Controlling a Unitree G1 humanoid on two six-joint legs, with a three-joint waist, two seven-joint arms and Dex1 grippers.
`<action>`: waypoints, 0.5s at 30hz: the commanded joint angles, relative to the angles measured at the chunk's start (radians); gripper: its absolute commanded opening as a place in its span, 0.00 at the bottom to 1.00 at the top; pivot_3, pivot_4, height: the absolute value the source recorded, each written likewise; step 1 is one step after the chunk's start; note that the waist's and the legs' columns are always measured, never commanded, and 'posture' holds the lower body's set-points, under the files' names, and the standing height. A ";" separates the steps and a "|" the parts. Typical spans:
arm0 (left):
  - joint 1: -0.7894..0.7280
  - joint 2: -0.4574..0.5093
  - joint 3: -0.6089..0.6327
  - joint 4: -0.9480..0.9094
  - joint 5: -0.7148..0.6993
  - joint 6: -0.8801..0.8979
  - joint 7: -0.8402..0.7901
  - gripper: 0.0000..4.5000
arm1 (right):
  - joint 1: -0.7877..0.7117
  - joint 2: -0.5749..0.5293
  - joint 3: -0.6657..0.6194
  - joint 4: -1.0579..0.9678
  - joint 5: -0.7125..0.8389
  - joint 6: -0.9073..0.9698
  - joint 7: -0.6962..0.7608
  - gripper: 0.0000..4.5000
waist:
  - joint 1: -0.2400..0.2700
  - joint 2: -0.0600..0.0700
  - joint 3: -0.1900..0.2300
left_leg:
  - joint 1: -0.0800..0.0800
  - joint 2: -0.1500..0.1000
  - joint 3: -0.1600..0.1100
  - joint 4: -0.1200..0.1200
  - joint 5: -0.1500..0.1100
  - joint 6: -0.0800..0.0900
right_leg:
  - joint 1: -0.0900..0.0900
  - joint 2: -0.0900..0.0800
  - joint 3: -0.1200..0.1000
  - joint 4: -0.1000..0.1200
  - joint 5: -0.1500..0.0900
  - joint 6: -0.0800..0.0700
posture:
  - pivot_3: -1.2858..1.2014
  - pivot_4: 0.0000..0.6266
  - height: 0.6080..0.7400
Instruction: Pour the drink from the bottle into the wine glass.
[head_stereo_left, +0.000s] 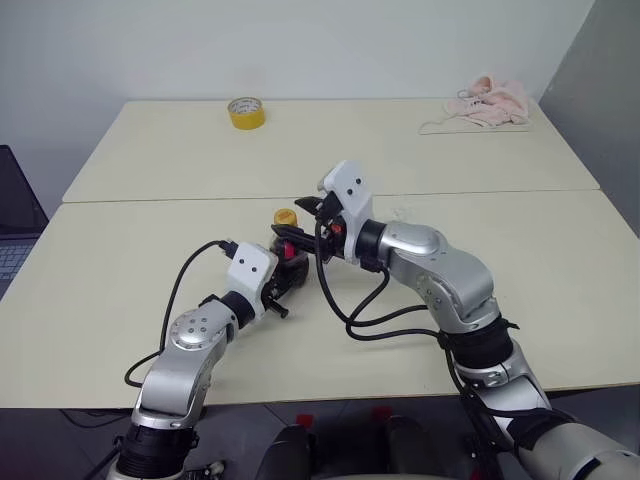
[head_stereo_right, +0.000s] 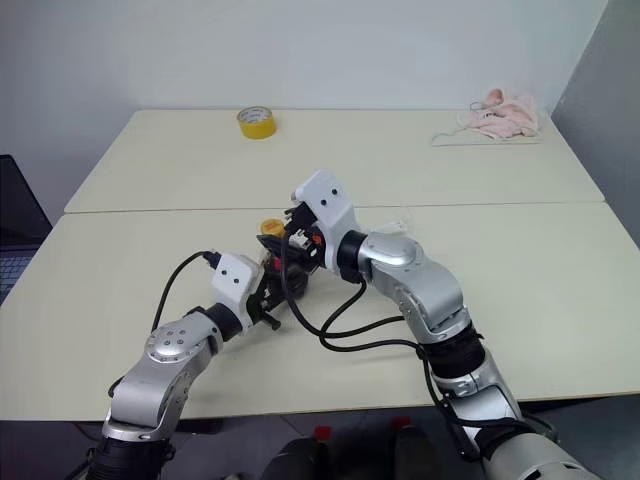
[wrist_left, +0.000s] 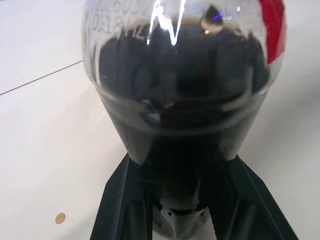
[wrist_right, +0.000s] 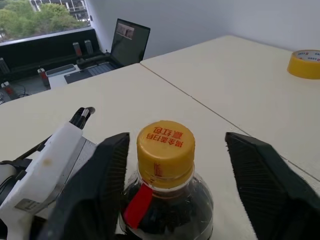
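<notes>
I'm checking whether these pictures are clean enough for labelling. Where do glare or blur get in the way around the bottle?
Left wrist view: the bottle is very close and soft, with white glare streaks on its shoulder; the dark drink hides what lies behind. Right wrist view: the yellow cap is sharp, its print readable, and the right gripper fingers beside it show their ribbed pads clearly. Head views: even light, soft shadows.

Bottle (wrist_right: 167, 185) upright — yellow cap on, dark drink (wrist_left: 180, 100) inside.
</notes>
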 joint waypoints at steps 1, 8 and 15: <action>-0.004 -0.001 0.003 -0.034 0.004 -0.038 0.001 0.23 | -0.017 -0.001 0.010 -0.029 -0.005 -0.031 0.015 0.41 | 0.000 0.000 0.000 | 0.000 0.000 0.000 0.000 0.000 0.000 | 0.000 0.000 0.000 0.000 0.000 0.000 | 0.52 0.24 1.00; -0.003 0.003 0.005 -0.030 0.004 -0.043 -0.001 0.23 | -0.016 0.003 -0.008 -0.021 0.000 -0.106 0.053 0.28 | 0.000 0.000 0.000 | 0.000 0.000 0.000 0.000 0.000 0.000 | 0.000 0.000 0.000 0.000 0.000 0.000 | 0.52 0.24 1.00; 0.003 0.007 0.008 -0.026 0.001 -0.048 -0.003 0.23 | 0.003 0.024 -0.048 0.083 0.071 -0.350 0.261 0.28 | 0.000 0.000 0.000 | 0.000 0.000 0.000 0.000 0.000 0.000 | 0.000 0.000 0.000 0.000 0.000 0.000 | 0.52 0.24 1.00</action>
